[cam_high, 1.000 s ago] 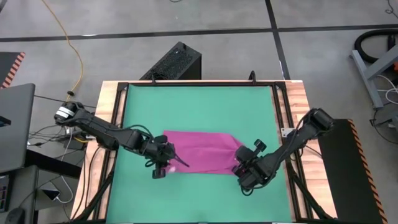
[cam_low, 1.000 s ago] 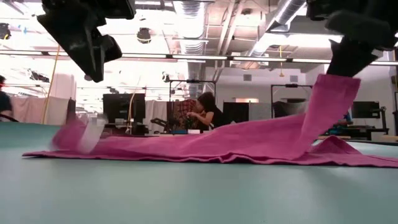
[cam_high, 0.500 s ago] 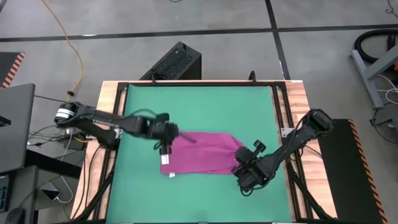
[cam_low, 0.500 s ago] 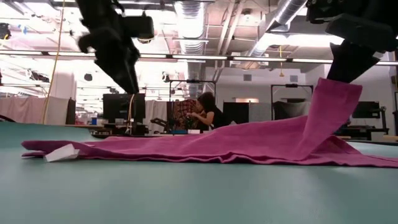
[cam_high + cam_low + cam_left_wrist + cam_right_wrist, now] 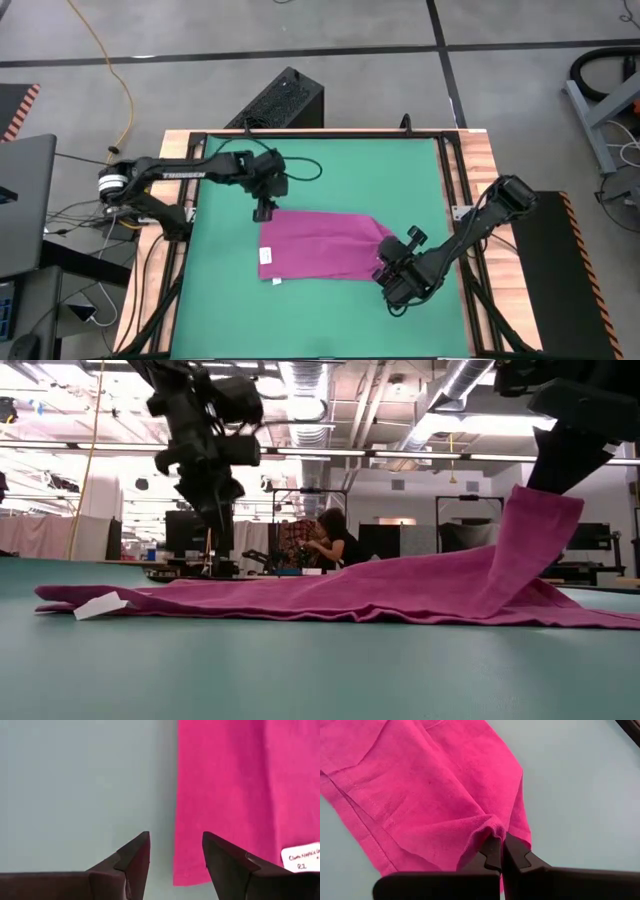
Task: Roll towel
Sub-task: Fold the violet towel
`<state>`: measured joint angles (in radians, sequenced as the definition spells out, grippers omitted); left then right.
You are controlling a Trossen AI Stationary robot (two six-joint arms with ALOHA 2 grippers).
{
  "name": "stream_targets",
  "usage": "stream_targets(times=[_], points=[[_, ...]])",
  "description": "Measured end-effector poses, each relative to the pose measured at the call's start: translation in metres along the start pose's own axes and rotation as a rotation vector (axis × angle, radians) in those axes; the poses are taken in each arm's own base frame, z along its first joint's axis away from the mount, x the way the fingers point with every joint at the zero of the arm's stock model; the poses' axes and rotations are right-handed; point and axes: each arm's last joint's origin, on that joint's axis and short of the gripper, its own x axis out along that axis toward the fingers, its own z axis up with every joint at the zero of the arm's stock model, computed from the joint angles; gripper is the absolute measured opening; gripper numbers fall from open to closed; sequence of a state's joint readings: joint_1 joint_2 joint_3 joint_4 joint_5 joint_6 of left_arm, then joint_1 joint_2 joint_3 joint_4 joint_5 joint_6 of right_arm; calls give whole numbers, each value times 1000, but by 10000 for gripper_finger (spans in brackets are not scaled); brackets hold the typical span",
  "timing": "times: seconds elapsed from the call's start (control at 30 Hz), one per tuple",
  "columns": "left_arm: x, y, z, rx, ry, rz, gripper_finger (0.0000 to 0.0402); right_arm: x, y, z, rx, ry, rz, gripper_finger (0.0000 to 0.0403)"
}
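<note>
Workshop floor of grey concrete surrounds a wood-framed table [image 5: 480, 170] covered by one green mat [image 5: 330, 170]. Seen level across the mat, the room behind holds ceiling ducts, monitors, and one seated person [image 5: 335, 540].

One pink towel [image 5: 320, 245] lies flat across the middle of the mat, folded into a long band running left to right. One small white tag [image 5: 267, 257] sits at its left end.

Two dark arms reach in from the table's sides. The left arm stretches across the mat's left side, bent at the elbow. Its left gripper [image 5: 264, 208] hangs above the mat just beyond the towel's far left corner, fingers spread apart and empty, touching nothing. The right arm comes in low from the right edge. Its right gripper [image 5: 390, 268] is clamped tight on the towel's right end, lifting that corner up off the mat into a raised peak.
</note>
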<state>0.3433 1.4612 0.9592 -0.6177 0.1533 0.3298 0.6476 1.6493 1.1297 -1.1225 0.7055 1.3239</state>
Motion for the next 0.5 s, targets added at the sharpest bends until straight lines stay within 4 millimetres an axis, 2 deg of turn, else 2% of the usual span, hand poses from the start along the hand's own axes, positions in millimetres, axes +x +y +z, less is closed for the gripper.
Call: stream_targets(times=[0.17, 0.27, 0.5], points=[[32, 11, -8, -4, 103, -54, 171, 0, 0, 0, 1, 0, 0, 12], [46, 19, -14, -21, 158, -66, 171, -1, 0, -1, -1, -1, 4, 12], [57, 26, -21, -43, 210, -83, 171, -3, 1, -3, -6, -3, 10, 12]])
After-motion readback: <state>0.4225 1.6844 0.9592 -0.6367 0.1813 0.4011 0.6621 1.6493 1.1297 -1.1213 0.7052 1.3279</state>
